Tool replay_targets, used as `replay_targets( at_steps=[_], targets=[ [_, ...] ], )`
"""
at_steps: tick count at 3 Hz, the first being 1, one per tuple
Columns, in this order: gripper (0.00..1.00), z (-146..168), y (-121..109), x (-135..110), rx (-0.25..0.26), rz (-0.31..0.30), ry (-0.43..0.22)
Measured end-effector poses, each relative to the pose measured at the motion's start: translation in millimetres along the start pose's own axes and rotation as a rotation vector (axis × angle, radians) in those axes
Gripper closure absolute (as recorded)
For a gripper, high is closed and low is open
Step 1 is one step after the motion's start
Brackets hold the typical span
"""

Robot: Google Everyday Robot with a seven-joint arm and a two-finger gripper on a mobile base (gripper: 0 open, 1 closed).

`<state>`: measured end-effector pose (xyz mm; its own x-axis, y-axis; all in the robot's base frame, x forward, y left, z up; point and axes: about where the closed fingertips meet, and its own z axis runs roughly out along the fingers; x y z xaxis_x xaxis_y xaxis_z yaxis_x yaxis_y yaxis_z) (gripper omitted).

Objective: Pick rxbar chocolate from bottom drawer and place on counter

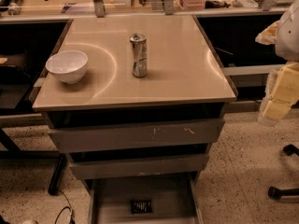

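The rxbar chocolate (141, 206), a small flat black bar, lies on the grey floor of the bottom drawer (114, 197), which is pulled open at the bottom of the view. The beige counter (182, 73) caps the drawer unit above it. My gripper (275, 104), pale yellow and hanging from the white arm, is at the right edge of the view. It sits beside the counter's right front corner, well above and to the right of the bar and holding nothing that I can see.
A tall silver can (138, 55) stands mid-counter and a white bowl (67, 66) sits at its left. The two upper grey drawers (135, 134) are shut. A dark chair base (285, 190) stands on the speckled floor at the right. Cluttered benches lie behind.
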<state>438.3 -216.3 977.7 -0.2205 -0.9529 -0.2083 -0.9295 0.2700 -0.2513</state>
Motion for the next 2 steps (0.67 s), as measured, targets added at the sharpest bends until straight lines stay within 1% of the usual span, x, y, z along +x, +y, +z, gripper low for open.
replay_targets(
  at_steps=[1, 2],
  targets=[
    [0.0, 0, 0, 0, 0.0, 0.0, 0.0],
    [0.0, 12, 7, -1, -0.006, -0.003, 0.0]
  ],
)
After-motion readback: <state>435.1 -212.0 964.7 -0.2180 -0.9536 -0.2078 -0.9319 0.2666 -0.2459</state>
